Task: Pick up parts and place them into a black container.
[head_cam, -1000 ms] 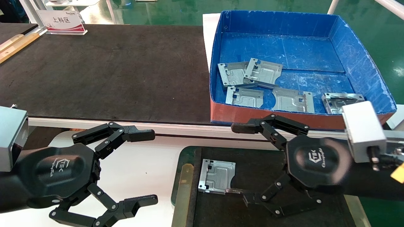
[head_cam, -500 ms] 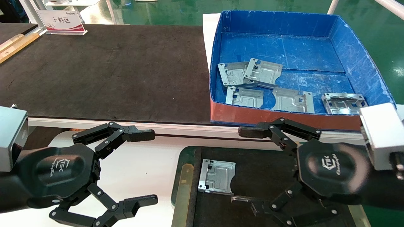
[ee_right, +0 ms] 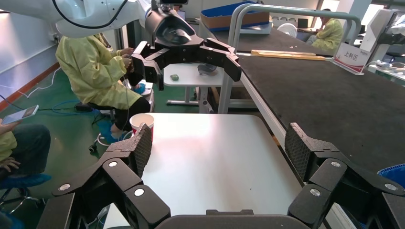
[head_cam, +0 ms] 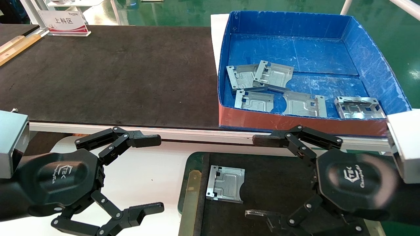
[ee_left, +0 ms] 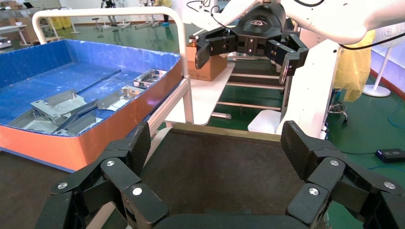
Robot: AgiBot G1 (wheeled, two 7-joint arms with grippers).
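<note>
Hovering over the black container, the right gripper spreads its fingers beside 1 part.

One plate lies in the tray before me; five plates sit in the box behind it.

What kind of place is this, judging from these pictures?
Probably a factory or robot test workshop: a green floor, a long black mat-covered workbench, a blue box of stamped metal plates, and workers in yellow coats nearby.
</note>
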